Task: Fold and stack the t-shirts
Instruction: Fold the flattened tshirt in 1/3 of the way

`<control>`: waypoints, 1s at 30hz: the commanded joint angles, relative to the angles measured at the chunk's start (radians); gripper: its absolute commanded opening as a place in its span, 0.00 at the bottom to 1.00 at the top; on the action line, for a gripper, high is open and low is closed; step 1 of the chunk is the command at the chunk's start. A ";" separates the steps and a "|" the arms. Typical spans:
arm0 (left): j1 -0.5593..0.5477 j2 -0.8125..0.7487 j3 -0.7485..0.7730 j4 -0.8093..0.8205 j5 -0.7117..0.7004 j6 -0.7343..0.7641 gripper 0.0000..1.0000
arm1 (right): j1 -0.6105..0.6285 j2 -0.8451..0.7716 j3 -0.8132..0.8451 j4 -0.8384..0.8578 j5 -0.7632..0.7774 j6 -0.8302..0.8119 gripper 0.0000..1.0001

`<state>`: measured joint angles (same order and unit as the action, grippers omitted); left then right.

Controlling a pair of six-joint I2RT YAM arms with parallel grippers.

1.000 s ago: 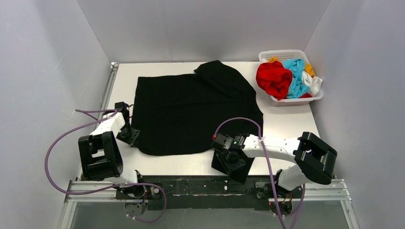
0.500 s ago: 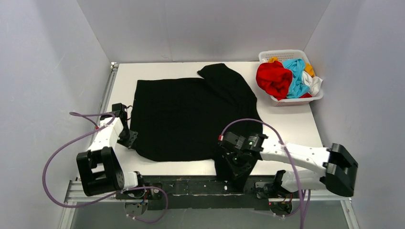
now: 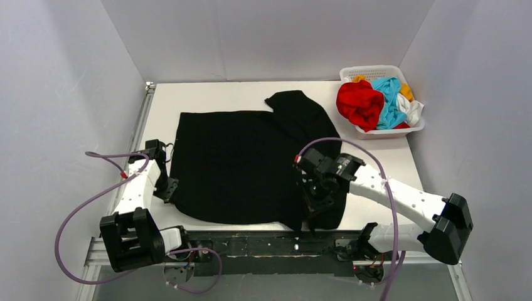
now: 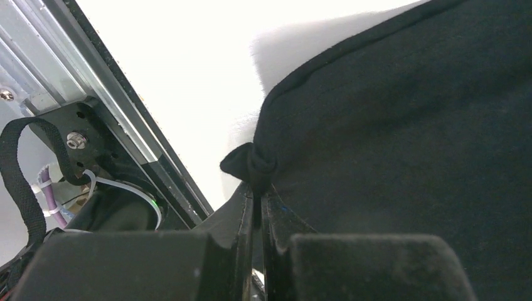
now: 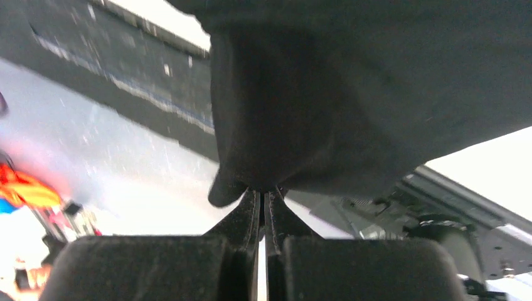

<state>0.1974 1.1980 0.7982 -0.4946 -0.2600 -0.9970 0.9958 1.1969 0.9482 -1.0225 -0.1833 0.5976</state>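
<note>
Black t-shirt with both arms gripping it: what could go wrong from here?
1. The left gripper has its jaws shut on only a small bunched bit of the edge of the black t-shirt; a pull could slip it free.
2. The right gripper holds a corner lifted, with cloth drooping by the near edge of the table; it may drag over and snag on the metal rail.

Large black t-shirt [image 3: 238,163] spread mostly flat on tabletop [image 3: 207,94], near-left edge pinched up, near-right corner lifted and bunched. Crumpled together in basket [image 3: 376,70] far right: red t-shirt [image 3: 359,103], light blue t-shirt [image 3: 390,100], white t-shirt [image 3: 413,111], orange-yellow t-shirt [image 3: 407,91].
</note>
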 commanded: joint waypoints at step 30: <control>0.017 0.543 0.509 -0.288 -0.099 -0.018 0.64 | -0.501 0.876 0.973 0.036 0.264 -0.577 0.32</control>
<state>0.2028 1.7382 1.2392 -0.6094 -0.3065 -1.0306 0.5045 1.9850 1.7767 -1.0122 -0.0254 0.0742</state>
